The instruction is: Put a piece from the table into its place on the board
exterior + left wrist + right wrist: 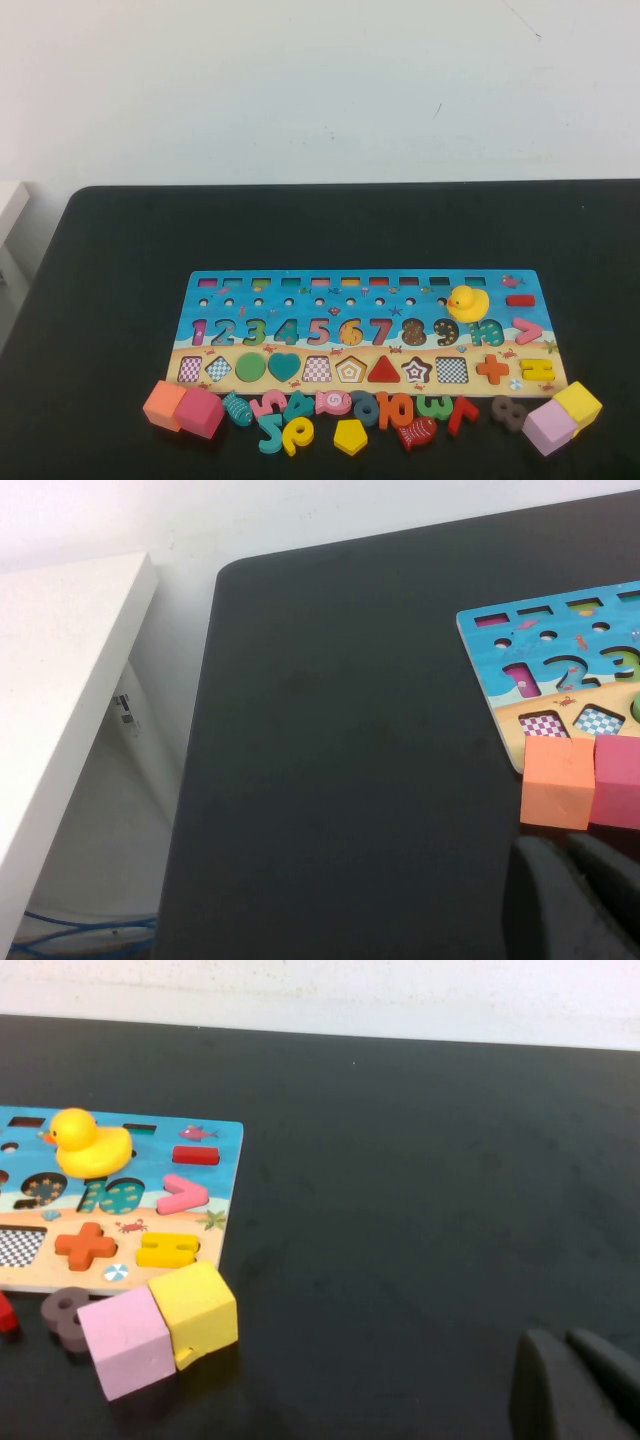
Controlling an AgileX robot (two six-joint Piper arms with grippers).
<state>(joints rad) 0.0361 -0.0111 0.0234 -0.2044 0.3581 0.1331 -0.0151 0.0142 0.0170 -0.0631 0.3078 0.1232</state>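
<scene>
Piece: the piece (350, 437), a small flat yellow pentagon, lies on the table (110, 290) just in front of the board's near edge, among the loose numbers, with a red fish piece (417, 432) near it on the right side.
Board: the board (520, 300) lies flat in the middle of the table; in its sandy strip we see a pentagon slot (350, 370) almost straight behind the piece, between a checkered slot and the red triangle (383, 370).
Other things: a yellow duck (467, 302) stands on the board near the number 9; an orange cube (165, 404) and a pink cube (201, 413) sit at the left end, a lilac cube (550, 428) and a yellow cube (578, 404) at the right end.
Left gripper: the left gripper (572, 900) shows only as dark fingertips at the border of its wrist view, close to the orange cube; the jaws are shut on nothing.
Right gripper: the right gripper (580, 1385) hangs over bare table, well apart from the yellow cube; also here the jaws are shut on nothing.
Step in hand: we judge that nothing is grasped yet, so the reach to the piece comes first.
How to do it well: we would come from above, close on two opposite sides of the pentagon without pushing the neighbours, then turn it to match the slot before we lower it.
</scene>
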